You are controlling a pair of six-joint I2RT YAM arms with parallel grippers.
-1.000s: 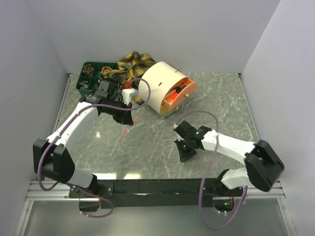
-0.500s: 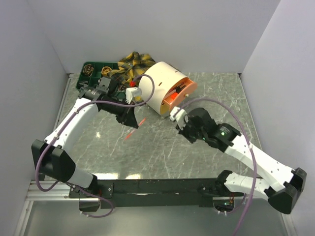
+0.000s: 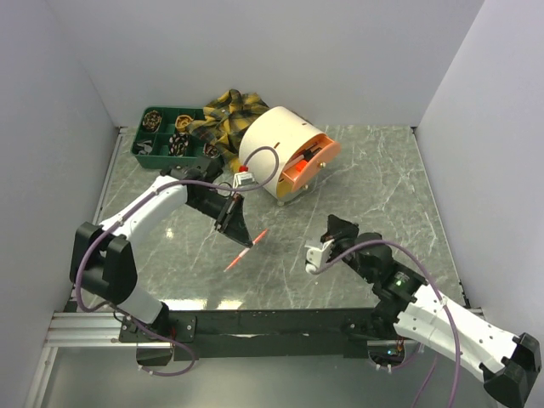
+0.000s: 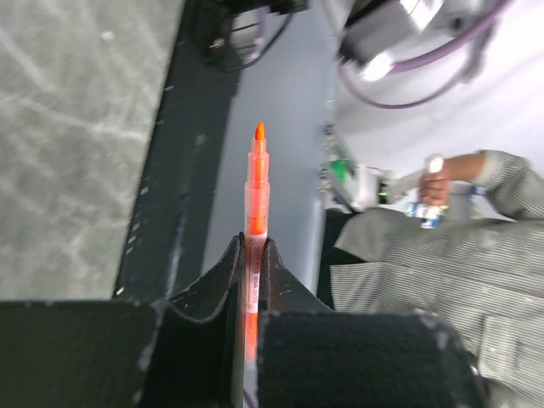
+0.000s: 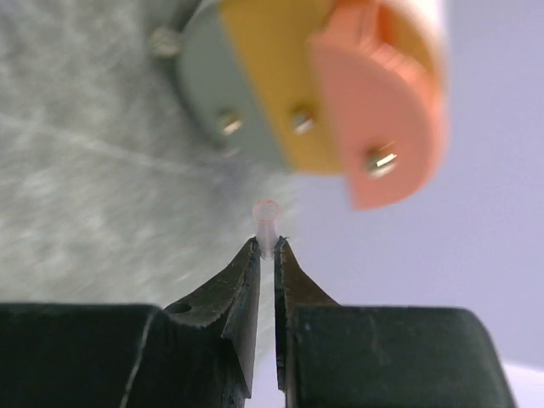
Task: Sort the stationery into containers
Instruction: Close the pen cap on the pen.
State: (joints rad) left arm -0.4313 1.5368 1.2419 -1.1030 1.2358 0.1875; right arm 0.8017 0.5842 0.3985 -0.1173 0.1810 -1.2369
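My left gripper (image 3: 238, 231) is shut on an orange marker (image 3: 247, 248), held over the middle of the table. In the left wrist view the marker (image 4: 257, 183) sticks out past the gripper (image 4: 252, 246), its bare orange tip pointing over the table's near edge. My right gripper (image 3: 333, 226) hangs right of centre, shut on a small translucent pinkish cap (image 5: 267, 217). It points at the cream drum (image 3: 270, 151), which lies on its side with its orange tray (image 3: 308, 167) showing. The green divided tray (image 3: 146, 156) stands at the back left, with small items in its compartments.
A yellow-and-black plaid cloth (image 3: 231, 112) lies bunched between the green tray and the drum. The drum's orange tray (image 5: 382, 110) shows at the upper right of the right wrist view. A person in a striped shirt (image 4: 442, 280) shows beyond the table's near edge.
The left arm has swung away from the drum toward the table's middle, carrying the marker. The right arm reached up toward the drum, then drew back toward the near right.
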